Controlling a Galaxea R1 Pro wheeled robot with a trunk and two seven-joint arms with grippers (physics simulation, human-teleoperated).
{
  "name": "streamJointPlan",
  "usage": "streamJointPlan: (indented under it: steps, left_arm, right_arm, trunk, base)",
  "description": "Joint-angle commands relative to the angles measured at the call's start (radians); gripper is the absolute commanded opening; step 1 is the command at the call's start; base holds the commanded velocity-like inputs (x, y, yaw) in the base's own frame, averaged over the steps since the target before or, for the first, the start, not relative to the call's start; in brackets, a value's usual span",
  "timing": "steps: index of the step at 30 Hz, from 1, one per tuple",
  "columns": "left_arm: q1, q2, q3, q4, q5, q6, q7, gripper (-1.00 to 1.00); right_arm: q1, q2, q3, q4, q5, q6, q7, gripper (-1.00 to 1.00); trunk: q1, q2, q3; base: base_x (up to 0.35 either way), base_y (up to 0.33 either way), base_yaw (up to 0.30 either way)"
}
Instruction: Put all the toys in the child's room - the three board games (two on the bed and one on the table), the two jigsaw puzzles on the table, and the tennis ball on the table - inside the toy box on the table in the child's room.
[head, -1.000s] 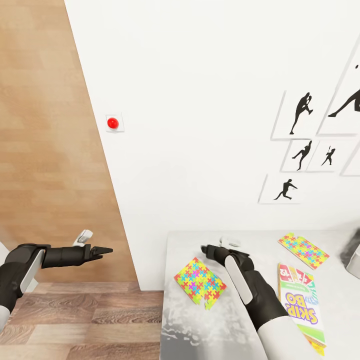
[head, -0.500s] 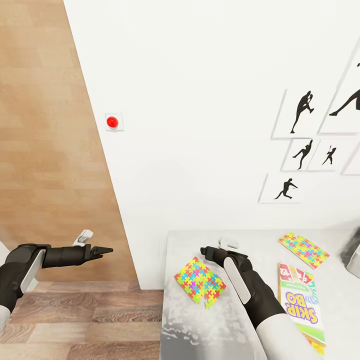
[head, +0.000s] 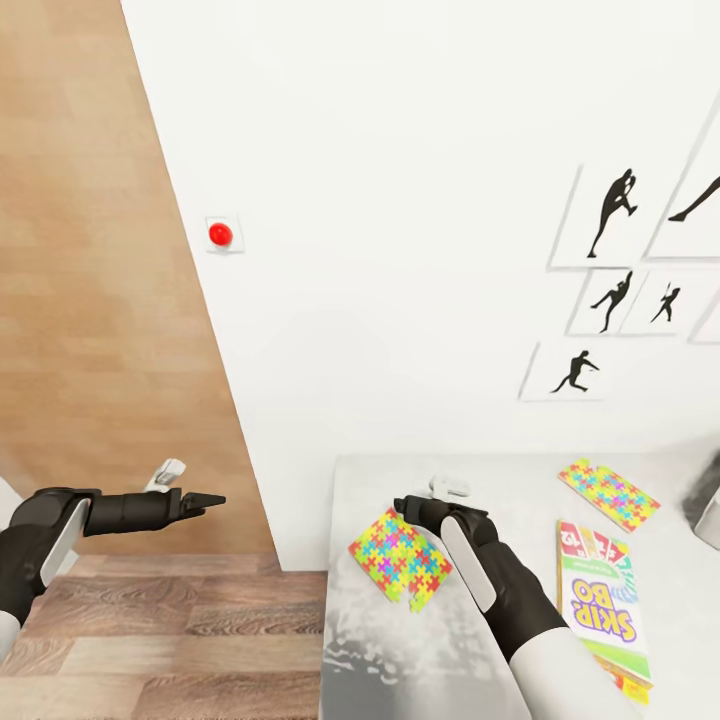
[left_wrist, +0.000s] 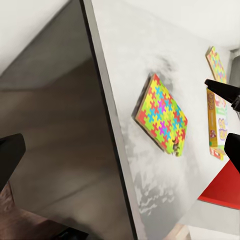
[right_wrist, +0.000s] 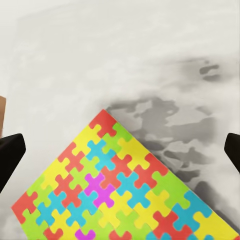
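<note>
A jigsaw puzzle (head: 400, 558) (left_wrist: 161, 117) (right_wrist: 120, 195) lies flat near the table's (head: 380, 650) left end. My right gripper (head: 400, 503) (right_wrist: 120, 152) hovers open just beyond the puzzle's far corner, holding nothing; its dark tip (left_wrist: 222, 90) also juts into the left wrist view. A second jigsaw puzzle (head: 608, 495) (left_wrist: 216, 62) rests further right near the wall. A red-yellow-green board game (head: 598, 600) (left_wrist: 217, 122) lies beside my right forearm. My left gripper (head: 205, 499) (left_wrist: 120, 155) is open and empty, held out over the floor left of the table. A grey shape (head: 706, 515), cut off at the right edge, may be the toy box.
A white wall stands right behind the table, with black silhouette pictures (head: 600, 290) and a red button (head: 219, 234). A wooden panel (head: 90, 300) rises at the left and plank floor (head: 170, 640) lies below my left arm. A red shape (left_wrist: 225, 187) shows past the table's edge.
The head camera has shifted a little, moving the wall pictures in the frame. My right gripper has edged slightly left by the near puzzle's far corner. The left arm has not moved.
</note>
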Motion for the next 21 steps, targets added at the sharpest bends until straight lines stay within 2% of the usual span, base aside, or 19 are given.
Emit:
streamJointPlan:
  steps: [1,21]
  left_arm:
    - [-0.001,0.0,0.0,0.0,0.001,0.005,-0.002,1.0]
    - [-0.001,-0.001,0.0,0.0,0.001,0.004,-0.003,1.0]
  right_arm:
    - [-0.001,-0.001,0.002,-0.001,-0.012,0.002,-0.01,1.0]
    - [-0.001,-0.004,0.003,-0.001,-0.02,0.007,-0.008,1.0]
  trunk:
    - [0.001,-0.002,-0.004]
    - [0.001,-0.002,-0.037]
  base:
    - [0.0,0.0,0.0]
    - [0.0,0.0,0.0]
